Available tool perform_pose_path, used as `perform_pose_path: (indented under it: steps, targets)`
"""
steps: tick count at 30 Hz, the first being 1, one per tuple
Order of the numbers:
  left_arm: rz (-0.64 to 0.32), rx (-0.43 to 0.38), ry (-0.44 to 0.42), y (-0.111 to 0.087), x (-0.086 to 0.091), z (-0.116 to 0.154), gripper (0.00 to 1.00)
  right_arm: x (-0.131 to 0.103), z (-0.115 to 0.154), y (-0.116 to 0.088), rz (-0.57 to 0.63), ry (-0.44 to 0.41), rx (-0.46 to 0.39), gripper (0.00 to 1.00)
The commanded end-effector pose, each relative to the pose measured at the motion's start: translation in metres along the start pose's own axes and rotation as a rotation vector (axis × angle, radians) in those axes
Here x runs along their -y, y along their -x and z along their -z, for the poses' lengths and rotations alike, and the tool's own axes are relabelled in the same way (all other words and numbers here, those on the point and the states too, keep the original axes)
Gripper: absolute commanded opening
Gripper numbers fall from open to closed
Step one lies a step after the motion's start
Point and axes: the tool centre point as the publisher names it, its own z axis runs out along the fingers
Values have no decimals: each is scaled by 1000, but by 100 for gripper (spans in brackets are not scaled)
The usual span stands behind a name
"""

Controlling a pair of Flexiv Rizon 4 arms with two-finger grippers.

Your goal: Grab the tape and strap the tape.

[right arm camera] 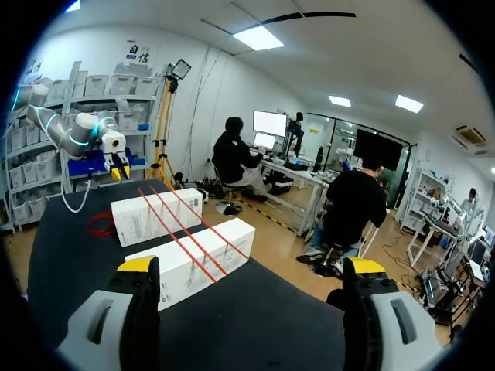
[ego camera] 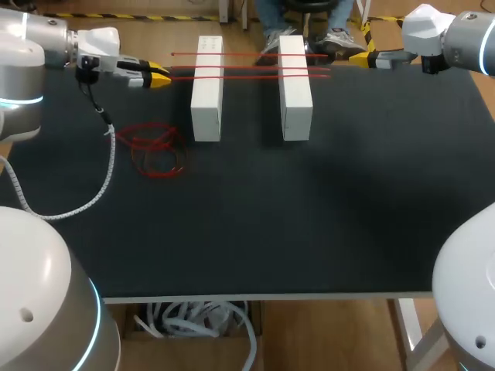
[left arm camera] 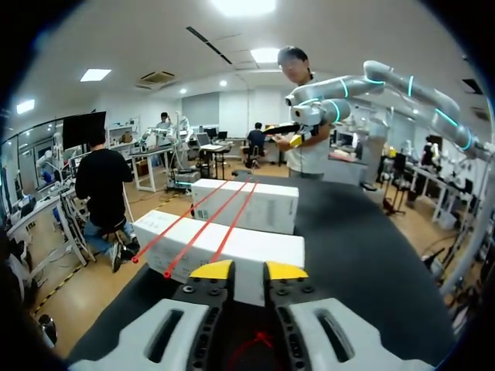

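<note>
The black bench (ego camera: 309,232) carries 2 white boxes (ego camera: 206,89) side by side near its far edge. The left gripper (left arm camera: 248,272), fingers narrowly apart and empty, hovers just left of the left box. The right gripper (right arm camera: 251,267) gapes wide and empty near the far-right corner. 3 red tape strips (ego camera: 247,69) bridge both box tops, and a loose red tangle (ego camera: 155,151) lies toward the left edge. The tape looks light, thin and fairly stiff, so pinch 1 strip at its overhanging end.

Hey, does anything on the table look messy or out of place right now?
Yes: a loose tangle of red tape lies snarled on the table beside the left white box, while three strands run straight across it and the right white box. Nothing else stands out.
</note>
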Motion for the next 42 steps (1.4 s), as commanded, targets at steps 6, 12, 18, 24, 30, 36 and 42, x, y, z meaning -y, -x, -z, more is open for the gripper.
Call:
perform_pose_path:
  steps: [6,12,18,24,30,36,42]
  targets:
    - [-7,-14,-4,16,-4,-6,16,0,-1,1,0,-3,-5,100]
    - [-10,-8,-6,25,-7,-7,28,0,-1,1,0,-3,-5,100]
    - [-7,-2,-14,35,-10,-11,33,0,-1,1,0,-3,-5,100]
    - [-2,4,-20,45,-13,-16,31,0,-1,1,0,-3,-5,100]
    - [4,5,-19,51,-18,-21,38,0,-1,1,0,-3,-5,100]
    - [18,-1,-16,50,-26,-24,38,0,-1,1,0,-3,-5,100]
    - [34,-5,-18,47,-32,-28,37,0,-1,1,0,-3,-5,100]
